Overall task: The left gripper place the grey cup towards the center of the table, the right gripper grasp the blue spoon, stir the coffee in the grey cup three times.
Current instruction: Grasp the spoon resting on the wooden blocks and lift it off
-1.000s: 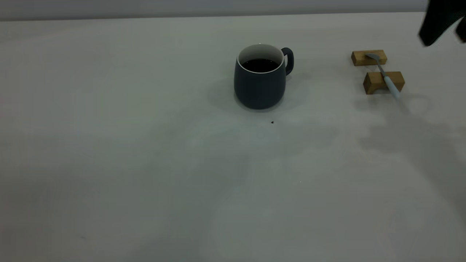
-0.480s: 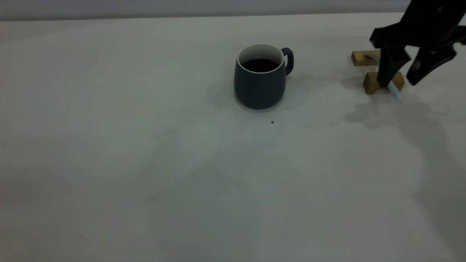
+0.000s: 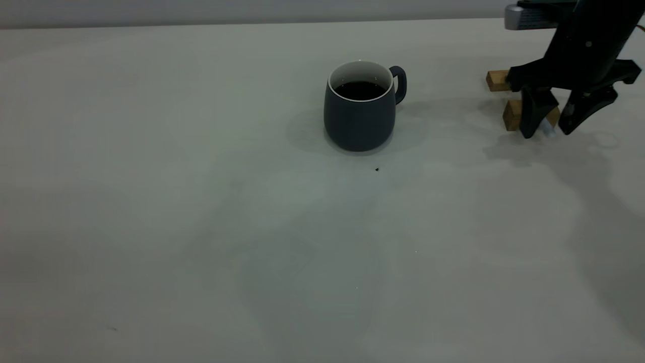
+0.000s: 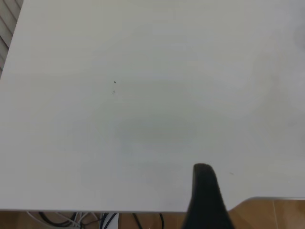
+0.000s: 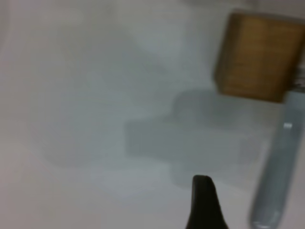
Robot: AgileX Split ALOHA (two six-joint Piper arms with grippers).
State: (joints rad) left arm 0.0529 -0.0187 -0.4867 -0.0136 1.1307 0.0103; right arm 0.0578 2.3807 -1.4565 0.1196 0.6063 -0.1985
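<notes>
**Exterior view: right end effector straddling the spoon handle, cup already mid-desk**

Exterior view, from the left: the broad desk (image 3: 151, 201) lay bare on that side, and the left end effector did not show there. Its wrist view caught only one black finger (image 4: 206, 198) over the desk's edge, so I could not tell whether it was open or closed.

Near the middle stood the grey cup (image 3: 359, 113), upright, handle to the right, the coffee (image 3: 360, 90) dark inside. Placing the cup looked finished to me.

Far right, two wooden blocks (image 3: 513, 115) carried the blue spoon (image 3: 545, 128). The right end effector (image 3: 546, 132) hung over it, fingers spread wide, one either side of the pale handle tip, gripping nothing.

Grasping the spoon was the step in hand. Next, I judged, it needed to close squarely on the slim handle, then lift clear of the blocks.
</notes>
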